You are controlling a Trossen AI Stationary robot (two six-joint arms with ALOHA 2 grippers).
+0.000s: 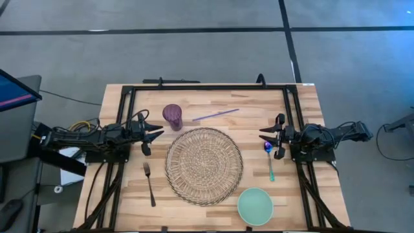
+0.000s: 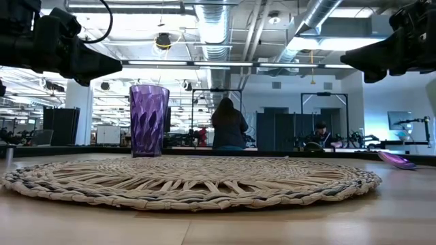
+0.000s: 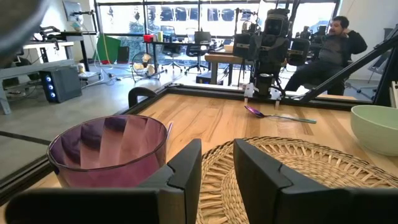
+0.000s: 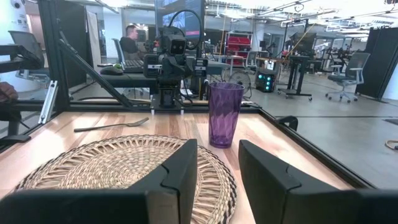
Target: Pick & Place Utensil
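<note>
A spoon (image 1: pixel 270 159) with a purple bowl and a teal handle lies flat on the table, right of the round woven placemat (image 1: pixel 204 166); the left wrist view shows the spoon (image 3: pixel 280 116) too. A dark fork (image 1: pixel 149 184) lies flat left of the placemat, and the right wrist view also catches the fork (image 4: pixel 112 126). My right gripper (image 1: pixel 264 136) hovers open just beyond the spoon's bowl end, fingers pointing at the placemat. My left gripper (image 1: pixel 155 134) hovers open at the placemat's left edge, next to the purple cup (image 1: pixel 172 116). Neither gripper touches anything.
The purple cup (image 2: pixel 148 120) stands upright beyond the placemat (image 2: pixel 191 181). A thin purple stick (image 1: pixel 215 114) lies near the table's far edge. A pale green bowl (image 1: pixel 255 206) sits near the front right. A black frame (image 1: pixel 207 87) rims the table. People sit in the room behind.
</note>
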